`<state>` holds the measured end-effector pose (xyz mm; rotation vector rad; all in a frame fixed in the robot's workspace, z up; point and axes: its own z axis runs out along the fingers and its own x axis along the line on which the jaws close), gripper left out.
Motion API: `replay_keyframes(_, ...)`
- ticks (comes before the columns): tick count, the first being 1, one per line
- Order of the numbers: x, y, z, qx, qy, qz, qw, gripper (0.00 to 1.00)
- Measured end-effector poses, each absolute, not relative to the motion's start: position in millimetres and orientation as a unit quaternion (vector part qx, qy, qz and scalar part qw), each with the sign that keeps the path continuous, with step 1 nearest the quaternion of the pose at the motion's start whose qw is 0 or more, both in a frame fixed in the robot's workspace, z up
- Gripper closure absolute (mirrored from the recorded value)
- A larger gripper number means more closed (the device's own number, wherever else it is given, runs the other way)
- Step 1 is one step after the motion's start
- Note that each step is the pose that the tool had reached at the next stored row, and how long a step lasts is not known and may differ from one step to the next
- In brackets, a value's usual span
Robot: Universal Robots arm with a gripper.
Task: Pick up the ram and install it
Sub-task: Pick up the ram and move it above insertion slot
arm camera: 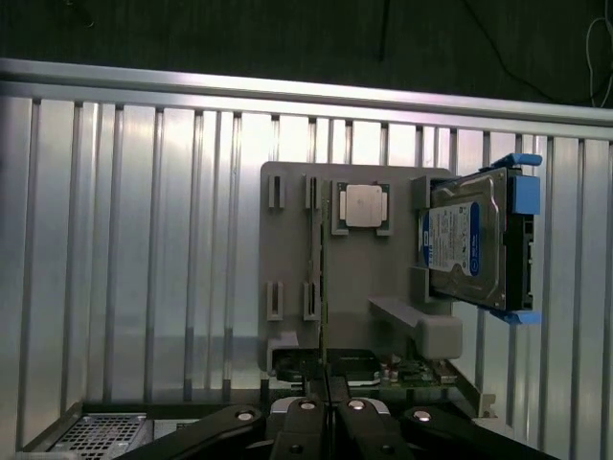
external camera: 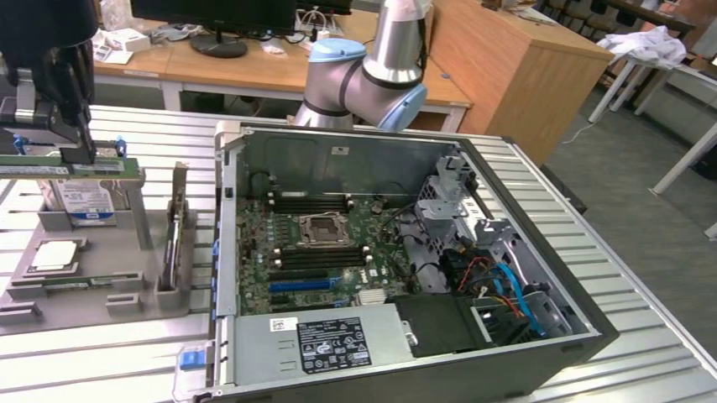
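Note:
The ram (external camera: pixel 84 170) is a long thin green stick held level above the grey fixture (external camera: pixel 151 298) on the exterior view's left. My gripper (external camera: pixel 62 158) is shut on its upper edge near the middle. In the wrist view the ram (arm camera: pixel 323 287) appears edge-on as a thin line running out from between my fingertips (arm camera: pixel 326 407), over the fixture (arm camera: pixel 287 249). The open computer case (external camera: pixel 560 336) lies to the exterior view's right of the fixture. Its motherboard (external camera: pixel 285 252) has black memory slots (external camera: pixel 305 201) on both sides of the processor socket (external camera: pixel 321 227).
On the fixture sit a square silver processor chip (external camera: pixel 54 256) (arm camera: pixel 364 206) and a hard drive with blue rails (external camera: pixel 90 201) (arm camera: pixel 469 244). A blue connector slot (external camera: pixel 300 285), cables (external camera: pixel 505 285) and a power supply (external camera: pixel 325 340) are inside the case. The arm's base (external camera: pixel 370 75) stands behind the case.

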<state>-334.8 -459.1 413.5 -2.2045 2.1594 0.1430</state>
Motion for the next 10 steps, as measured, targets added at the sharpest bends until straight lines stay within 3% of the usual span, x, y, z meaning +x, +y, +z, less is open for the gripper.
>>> replay_keyframes(10,-323,-459,414,-0.714,0.697,0.051,0.031,0.89)
